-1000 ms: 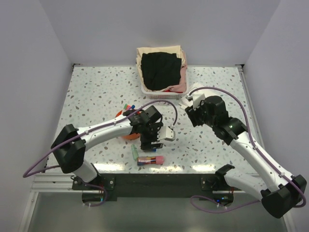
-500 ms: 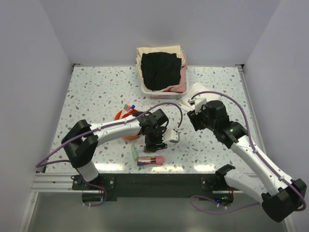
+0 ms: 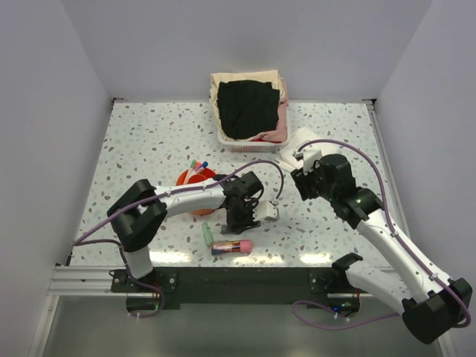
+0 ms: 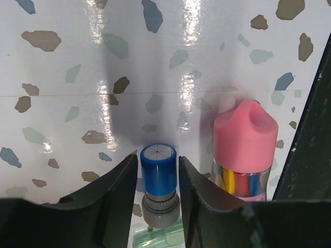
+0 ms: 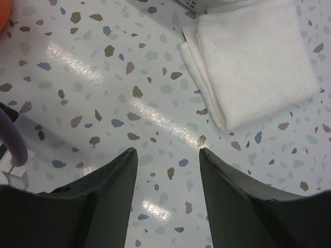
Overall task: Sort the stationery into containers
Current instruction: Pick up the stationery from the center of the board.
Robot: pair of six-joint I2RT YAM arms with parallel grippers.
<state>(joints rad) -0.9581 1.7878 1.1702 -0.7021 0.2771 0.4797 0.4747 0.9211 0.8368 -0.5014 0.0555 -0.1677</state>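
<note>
My left gripper [image 3: 239, 222] is closing on a short blue-capped piece with a grey base [image 4: 158, 168], low over the table; in its wrist view [image 4: 158, 157] the fingers hug the cap on both sides. A pink-capped clear case of coloured pieces [image 4: 243, 139] lies just in front of it, and shows near the front edge in the top view [image 3: 229, 246]. A green tube [image 3: 206, 234] lies just left. The orange tray [image 3: 186, 178] sits behind the left arm, with coloured-cap pens [image 3: 198, 163] in it. My right gripper [image 3: 301, 182] is open and empty over bare table [image 5: 168, 152].
A folded white cloth [image 5: 253, 57] lies ahead of the right gripper. A white basket [image 3: 242, 145] of dark and pink clothes stands at the back centre. The left arm's purple cable loops over the table near the tray.
My left gripper has shifted a little to the right, staying low by the green tube and the pink-capped case. The right gripper has drifted slightly right and nearer.
</note>
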